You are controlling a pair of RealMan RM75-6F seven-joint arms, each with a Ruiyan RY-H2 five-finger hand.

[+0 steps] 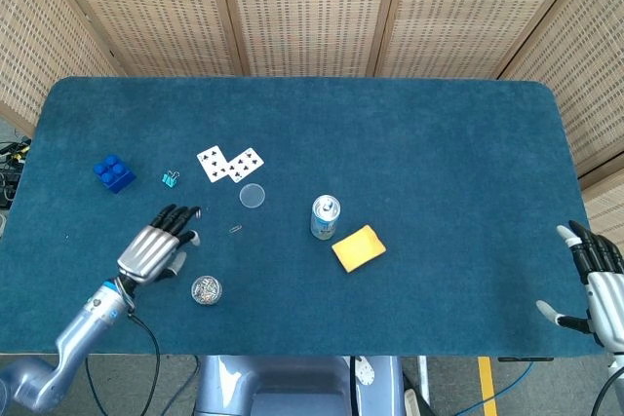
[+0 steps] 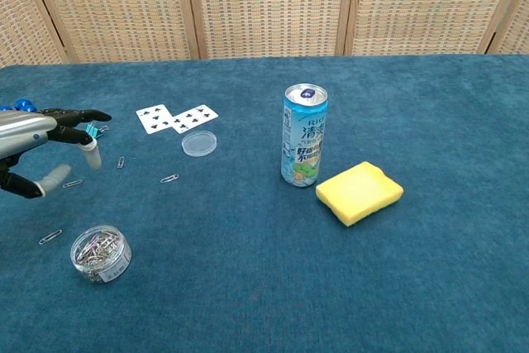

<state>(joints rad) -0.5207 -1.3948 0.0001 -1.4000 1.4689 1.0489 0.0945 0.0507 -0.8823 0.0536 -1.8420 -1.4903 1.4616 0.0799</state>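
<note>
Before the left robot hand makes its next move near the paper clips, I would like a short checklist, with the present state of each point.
1. Left robot hand holds nothing, fingers apart: ok.
2. Left robot hand is clear of the round clear tub of paper clips; the tub stands apart, nearer the table's front edge: ok.
3. Tub upright, clips inside: ok.
4. Loose metal paper clips lie scattered on the blue cloth table beside the hand, not in the tub: not ok.
5. Tall light-blue drink can upright, away from the hand: ok.
6. Right robot hand open at the table's far right edge, out of the way: ok.
</note>
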